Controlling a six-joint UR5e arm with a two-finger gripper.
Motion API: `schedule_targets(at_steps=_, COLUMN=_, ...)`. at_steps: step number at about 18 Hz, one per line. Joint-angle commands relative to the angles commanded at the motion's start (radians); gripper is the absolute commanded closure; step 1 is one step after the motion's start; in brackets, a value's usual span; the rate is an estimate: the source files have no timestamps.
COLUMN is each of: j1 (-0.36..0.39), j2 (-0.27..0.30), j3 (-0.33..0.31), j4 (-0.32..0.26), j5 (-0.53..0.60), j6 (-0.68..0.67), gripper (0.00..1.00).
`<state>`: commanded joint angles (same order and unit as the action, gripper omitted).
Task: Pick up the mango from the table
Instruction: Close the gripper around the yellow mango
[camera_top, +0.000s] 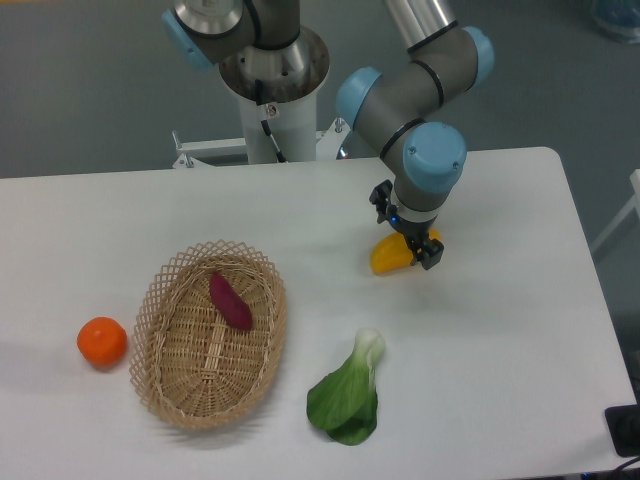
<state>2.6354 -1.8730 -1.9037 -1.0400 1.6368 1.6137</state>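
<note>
The mango (388, 257) lay on the white bench (520, 340), right of centre, and the pincer (407, 240) stood directly over its right end, so the fruit reached out from under the tool toward about eight o'clock. Its long axis ran roughly from eight to two o'clock, rising slightly to the right; only the left, rounded end showed plainly, the rest being covered by the black fingers and the wrist above them. The fingers seemed to straddle the fruit across that axis, one on the far side and one on the near side, which suits a grasp across the narrow width. Whether they were apart or already pressed on the skin could not be told from this view, nor whether the mango rested fully on the bench. As a judgement, the grasp sat off-centre, nearer the right end, so the free left end might tip down on lifting.
</note>
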Motion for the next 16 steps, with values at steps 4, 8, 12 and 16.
schedule_targets(at_steps=4, j1=0.000, j2=-0.002, j3=-0.037, j4=0.092, j5=0.000, j6=0.005, gripper=0.00)
schedule_targets(at_steps=8, j1=0.002, j2=-0.002, j3=-0.055, j4=0.107, j5=0.003, j6=0.002, gripper=0.00)
schedule_targets(at_steps=12, j1=0.000, j2=-0.003, j3=-0.067, j4=0.118, j5=0.003, j6=-0.006, gripper=0.00)
schedule_targets(at_steps=16, j1=0.000, j2=-0.003, j3=-0.087, j4=0.158, j5=0.003, j6=-0.008, gripper=0.00)
